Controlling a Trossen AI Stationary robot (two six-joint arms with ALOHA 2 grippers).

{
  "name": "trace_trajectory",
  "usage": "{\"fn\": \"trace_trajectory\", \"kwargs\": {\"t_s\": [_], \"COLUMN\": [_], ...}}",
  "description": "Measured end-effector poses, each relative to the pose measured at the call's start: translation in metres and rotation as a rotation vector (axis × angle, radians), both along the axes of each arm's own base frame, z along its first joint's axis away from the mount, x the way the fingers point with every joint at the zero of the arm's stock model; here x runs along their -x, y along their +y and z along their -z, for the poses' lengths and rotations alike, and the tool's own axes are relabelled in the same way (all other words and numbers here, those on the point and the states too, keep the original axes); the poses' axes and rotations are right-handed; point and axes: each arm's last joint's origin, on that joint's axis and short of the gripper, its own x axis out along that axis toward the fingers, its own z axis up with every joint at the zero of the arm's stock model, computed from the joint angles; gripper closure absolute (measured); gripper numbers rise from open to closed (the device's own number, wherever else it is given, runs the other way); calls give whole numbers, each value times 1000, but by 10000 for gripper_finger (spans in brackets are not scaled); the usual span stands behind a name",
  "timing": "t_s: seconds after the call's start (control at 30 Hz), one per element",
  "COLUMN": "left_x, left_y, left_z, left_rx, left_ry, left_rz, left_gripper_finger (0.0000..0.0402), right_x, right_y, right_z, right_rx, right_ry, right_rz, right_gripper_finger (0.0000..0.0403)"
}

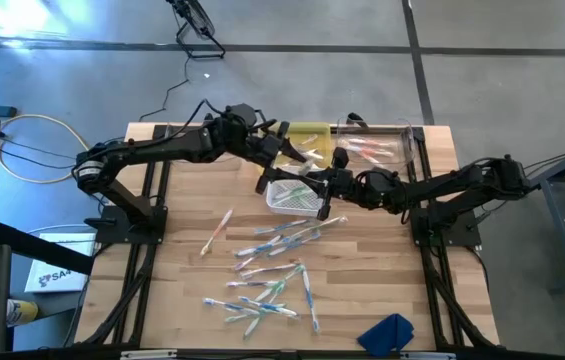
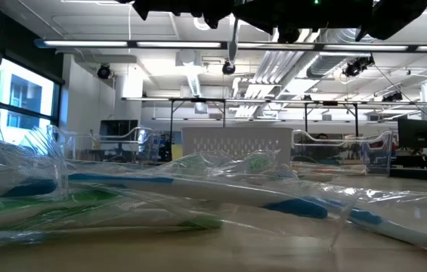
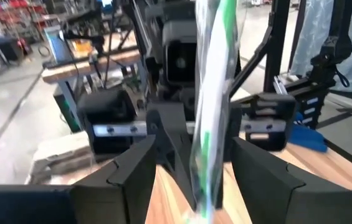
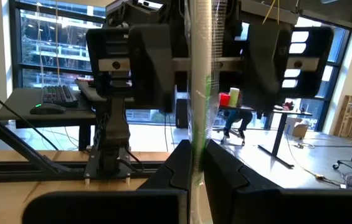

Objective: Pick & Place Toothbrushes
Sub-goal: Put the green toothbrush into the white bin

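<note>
- Right gripper: fingers pressed together, pinching a wrapped toothbrush with green accents; it stands upright between them.
- Left gripper: fingers spread wide, one on each side of the same toothbrush, not touching it.
- High view: both grippers meet at the table's far middle, above a white basket; the held brush is too small to make out there.
- Only the high view shows the layout: loose toothbrushes scattered over the near half of the table, clear bin at the far edge, blue cloth at the near edge.
- Low view: wrapped brushes fill the foreground, basket behind; the held brush hangs from the arms overhead.
</note>
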Motion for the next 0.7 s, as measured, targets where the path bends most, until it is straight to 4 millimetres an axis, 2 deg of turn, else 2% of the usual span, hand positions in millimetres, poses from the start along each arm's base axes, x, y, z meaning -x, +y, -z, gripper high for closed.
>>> {"fn": "trace_trajectory", "kwargs": {"t_s": [0.23, 0.47, 0.7], "left_x": [0, 0, 11], "left_y": [1, 2, -2], "left_z": [3, 3, -8], "left_rx": [-11, -114, -179], "left_ry": [27, 4, -51], "left_rz": [-50, -77, -45], "left_gripper_finger": [202, 202, 202], "right_x": [0, 0, 0], "right_y": [0, 0, 0], "right_z": [0, 0, 2], "right_rx": [0, -16, -20], "right_ry": [0, -4, 13], "right_rz": [1, 7, 4], "right_gripper_finger": [388, 388, 388]}}
